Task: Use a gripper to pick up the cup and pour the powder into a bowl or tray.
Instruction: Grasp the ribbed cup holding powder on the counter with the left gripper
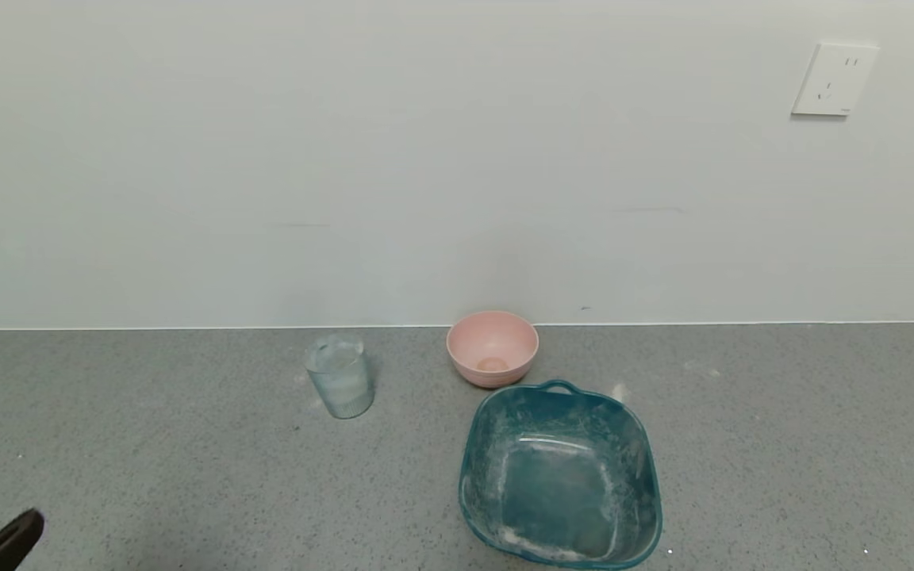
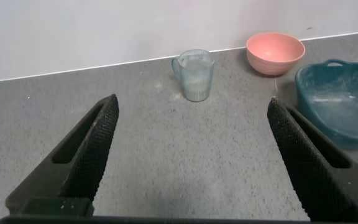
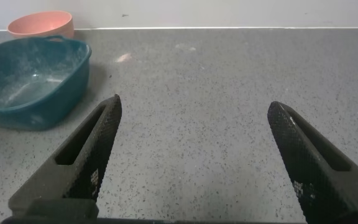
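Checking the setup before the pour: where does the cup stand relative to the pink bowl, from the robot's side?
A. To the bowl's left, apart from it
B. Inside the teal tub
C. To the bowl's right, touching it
A: the cup stands upright on the counter left of the pink bowl, with bare counter between them.

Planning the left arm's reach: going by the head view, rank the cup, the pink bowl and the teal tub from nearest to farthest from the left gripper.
The left gripper, open, is above the counter's near left corner.
1. Cup: nearest, upright, left of both vessels.
2. Pink bowl and teal tub: too close to call. The bowl stands by the wall; the tub sits nearer the front, further right.
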